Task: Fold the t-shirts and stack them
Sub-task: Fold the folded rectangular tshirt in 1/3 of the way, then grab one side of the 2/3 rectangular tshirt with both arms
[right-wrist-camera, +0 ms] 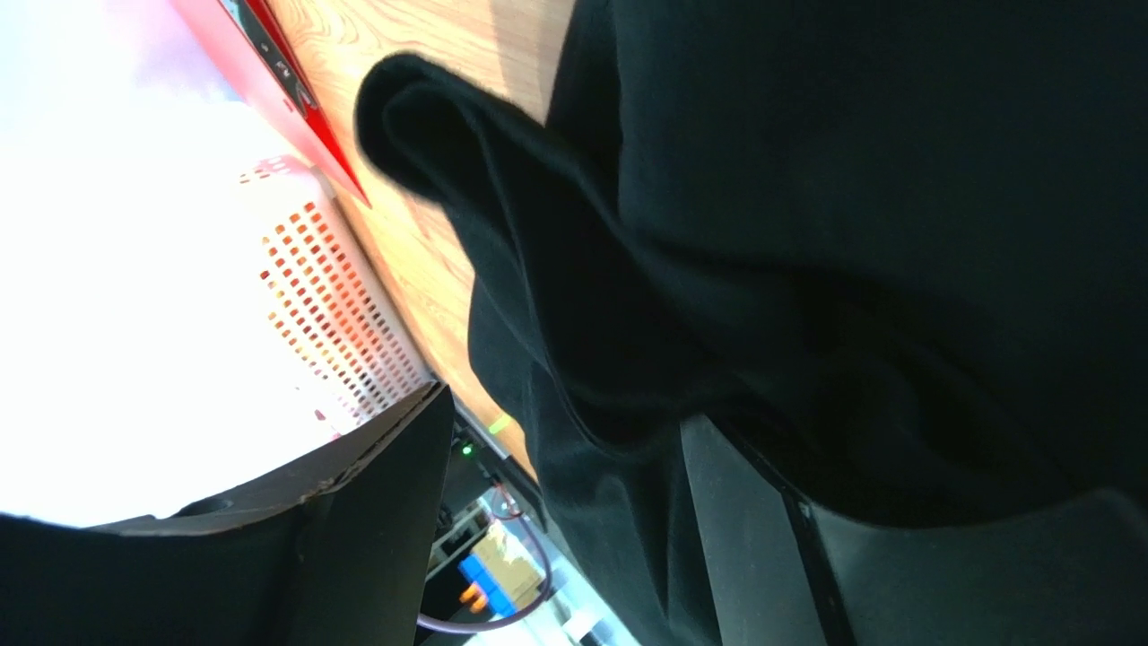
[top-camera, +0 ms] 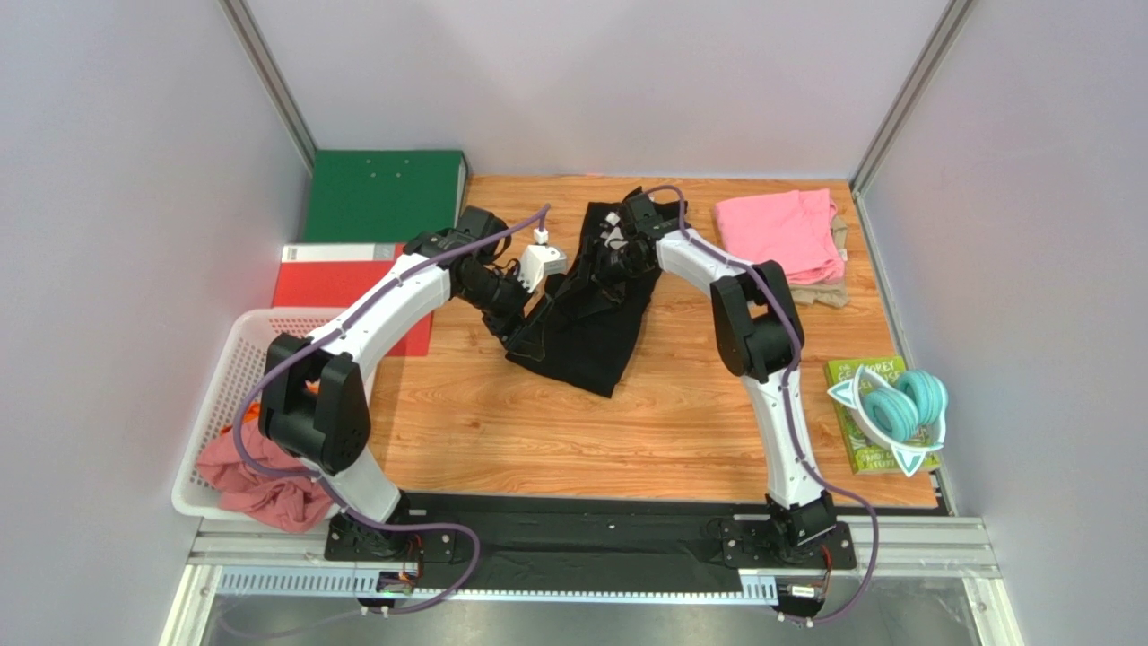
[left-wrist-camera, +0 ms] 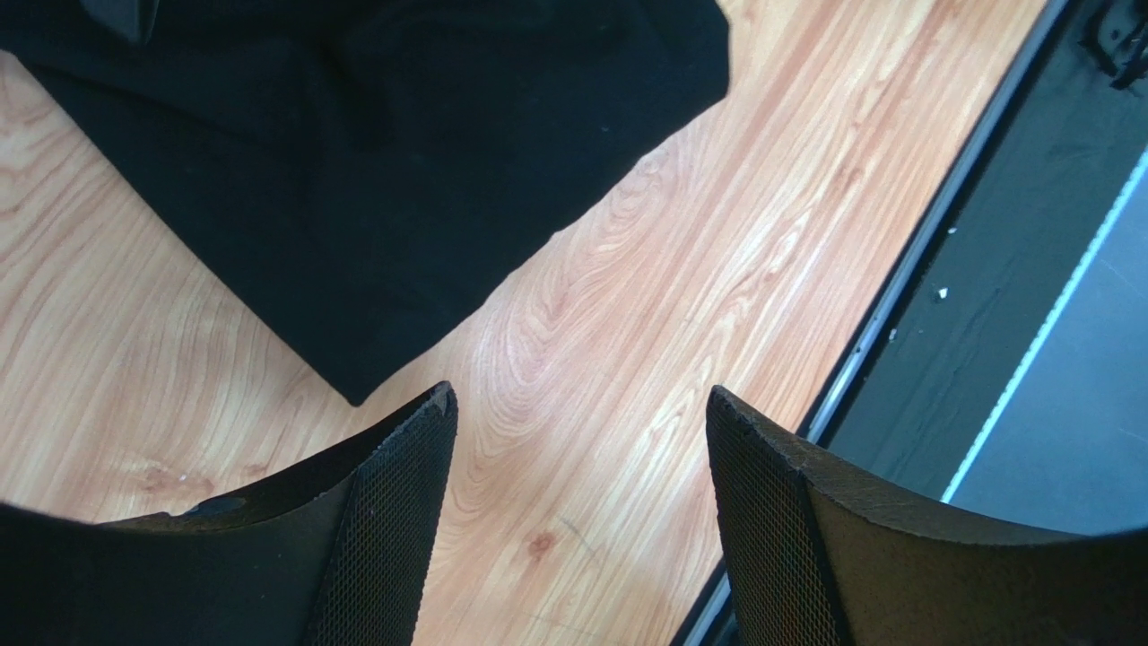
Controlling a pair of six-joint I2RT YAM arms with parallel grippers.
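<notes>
A large black t-shirt [top-camera: 593, 330] lies crumpled on the wooden table, a fold near its middle raised at my right gripper [top-camera: 609, 260]. In the right wrist view the black t-shirt [right-wrist-camera: 836, 242] drapes over one finger and hangs between the open jaws [right-wrist-camera: 566, 411], with a gap to the other finger. My left gripper [top-camera: 519, 314] hovers at the shirt's left edge. Its jaws [left-wrist-camera: 580, 417] are open over bare wood, with the black shirt [left-wrist-camera: 377, 162] just beyond them. A folded pink shirt [top-camera: 779, 229] lies on a beige one [top-camera: 825, 291] at the back right.
A white basket [top-camera: 243, 364] at the left holds a dusty-rose shirt [top-camera: 263, 485] and a bit of orange cloth [top-camera: 313, 386]. Green binder [top-camera: 384, 195] and red binder [top-camera: 334, 276] lie at the back left. Teal headphones [top-camera: 900, 404] rest on a green booklet at the right.
</notes>
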